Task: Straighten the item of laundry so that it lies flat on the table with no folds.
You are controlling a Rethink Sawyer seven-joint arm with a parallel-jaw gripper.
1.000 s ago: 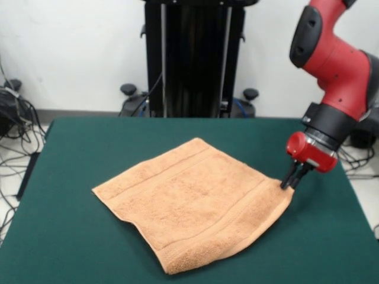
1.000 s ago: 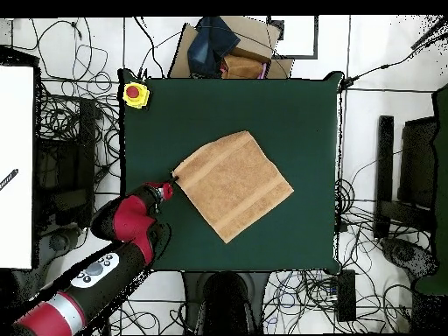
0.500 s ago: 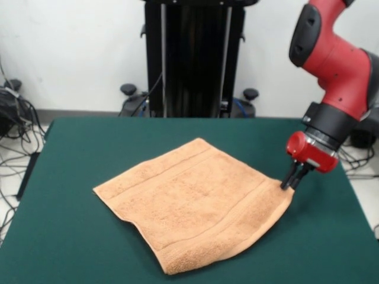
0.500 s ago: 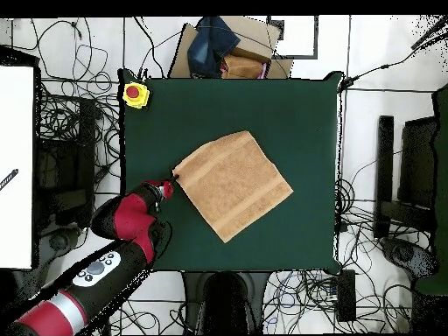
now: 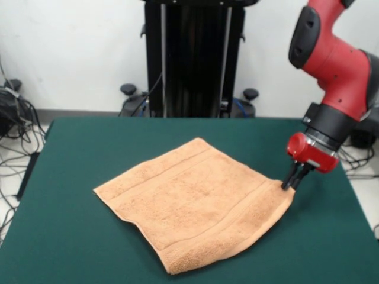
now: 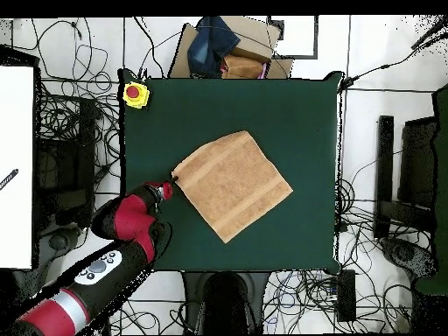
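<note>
Hand [image 5: 290, 184] at towel [image 5: 195, 204] corner, fingers close together, apparently pinching corner hem; grip itself not clearly visible. Towel near desk [image 5: 89, 142] centre, diamond-wise, held corner at 3 o'clock in front view. Since a second ago: held corner and opposite corner at 9 o'clock have stayed in place; arm barely moved. Judgement: holding still. Towel looks nearly flat; slight thickness along 6 o'clock edge.
</note>
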